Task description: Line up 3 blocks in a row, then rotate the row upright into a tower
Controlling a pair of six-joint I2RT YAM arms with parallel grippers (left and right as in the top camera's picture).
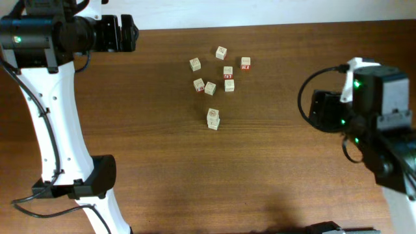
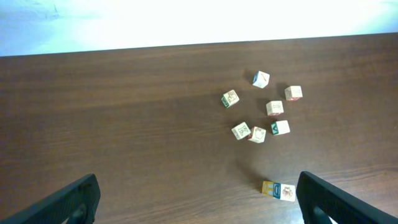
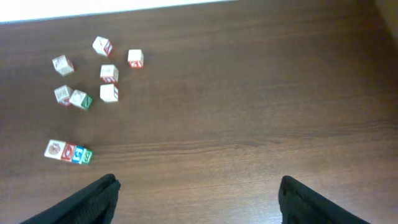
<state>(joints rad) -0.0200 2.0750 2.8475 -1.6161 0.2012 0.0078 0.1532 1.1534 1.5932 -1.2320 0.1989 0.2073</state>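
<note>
- Blocks [image 1: 213, 118] — overhead: a short stack, one on top of another, on the table [image 1: 130, 130]; set apart from the seven loose cubes [image 1: 228, 71] scattered beyond it
- Left wrist: left gripper [image 2: 198, 182] jaws spread wide, nothing between them; the Blocks lie just beside the right finger [image 2: 329, 199], not touching it; yellow side face showing
- Right wrist: right gripper [image 3: 198, 182] jaws wide apart, holding nothing; the Blocks lie far left — blue and green faces visible; exact count unclear
</note>
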